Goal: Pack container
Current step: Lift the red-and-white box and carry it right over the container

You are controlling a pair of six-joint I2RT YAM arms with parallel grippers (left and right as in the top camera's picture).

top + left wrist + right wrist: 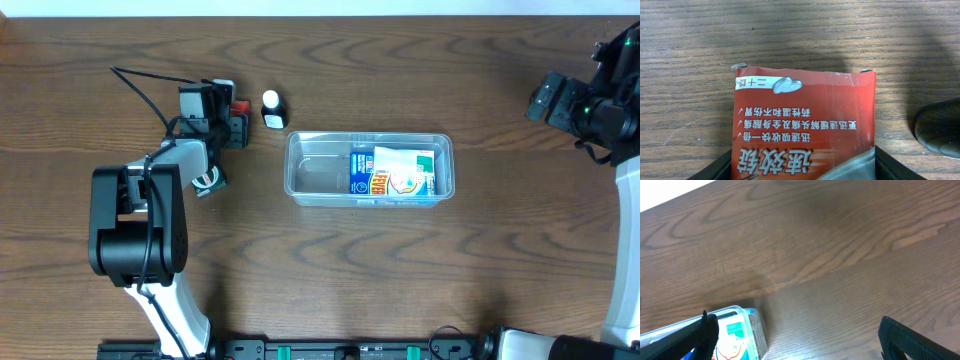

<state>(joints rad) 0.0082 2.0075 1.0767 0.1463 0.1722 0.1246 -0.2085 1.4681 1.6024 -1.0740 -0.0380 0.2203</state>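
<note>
I have the left gripper (pixel 232 115) part open around a red box (pixel 805 115), with the fingers on either side of its near end, over the worktop (pixel 400 270) toward the far left corner. The box looks to be low over the wood or resting on it. A small white-capped bottle (pixel 271 107) stands just beside the box, on the side toward the container (pixel 300 170). The clear tub sits about mid-table. Its half nearer the right edge already holds a blue and white box (pixel 400 172), while the half nearer the left edge is bare. As I read it, the step is to carry the red box into that bare half. Once the fingers close on the box, I want to lift straight up first so I don't clip the bottle. Then I'd cross above the rim, lower the box flat, and release only once it is below the rim. The right gripper (pixel 805 335) hangs wide open and empty by the right edge, clear of the path.
</note>
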